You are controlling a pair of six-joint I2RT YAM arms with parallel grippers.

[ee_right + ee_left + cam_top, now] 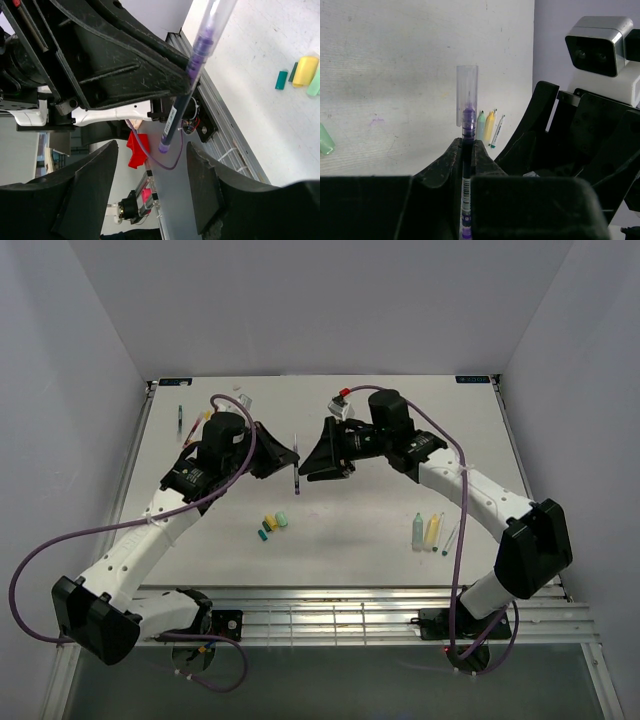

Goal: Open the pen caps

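My left gripper (466,150) is shut on a slim dark pen (465,185) with a purple grip. A clear cap (467,95) sits over the pen's tip. In the top view the pen (297,468) hangs upright above mid-table in the left gripper (290,458), and my right gripper (307,462) faces it closely. The right gripper (152,185) is open, its fingers (95,185) apart on either side of the pen's purple rear end (164,148) without touching it. Loose yellow (270,520), light green (282,521) and teal (263,535) pen caps lie on the table.
Four uncapped pens lie at the right: a pale-green barrel (417,531), a yellow barrel (432,531), a thin stick and a thin teal-tipped stick (447,538). A thin pen (180,418) lies at the far left. Purple cables loop from both arms. Metal rails (330,615) run along the near table edge.
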